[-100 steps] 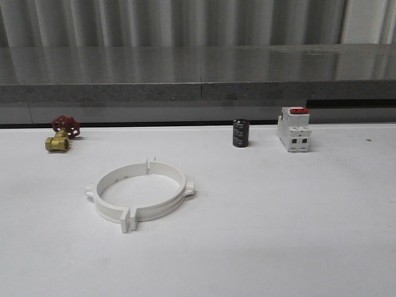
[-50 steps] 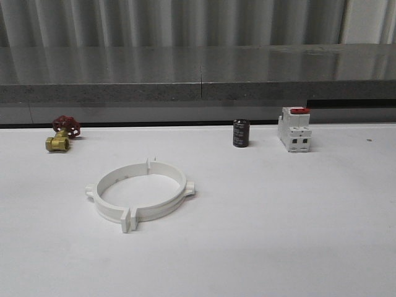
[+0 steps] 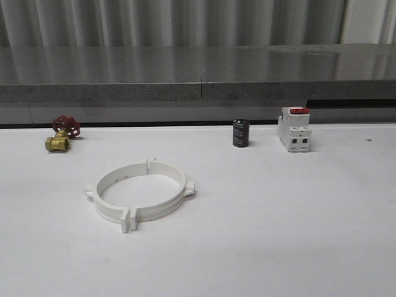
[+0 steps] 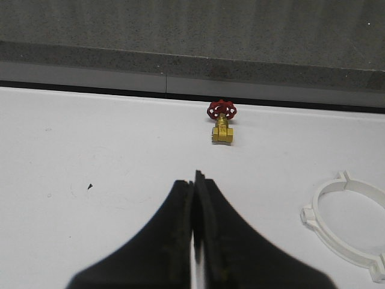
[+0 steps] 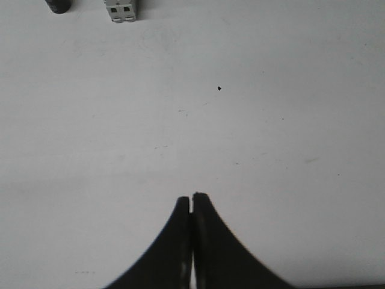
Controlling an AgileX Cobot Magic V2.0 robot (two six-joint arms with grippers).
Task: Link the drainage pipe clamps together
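Note:
The two white drainage pipe clamps (image 3: 140, 192) lie flat on the white table left of centre, closed into one ring with tabs meeting at front and back. Part of that ring (image 4: 352, 224) shows in the left wrist view. My left gripper (image 4: 194, 179) is shut with nothing between its black fingers, above bare table well to the left of the ring. Over bare table my right gripper (image 5: 192, 197) is also shut and empty.
A brass valve with a red handwheel (image 3: 62, 133) stands at the back left. A black cylinder (image 3: 241, 133) and a white breaker with a red switch (image 3: 294, 129) stand at the back right. A grey ledge (image 3: 198, 83) runs behind the table.

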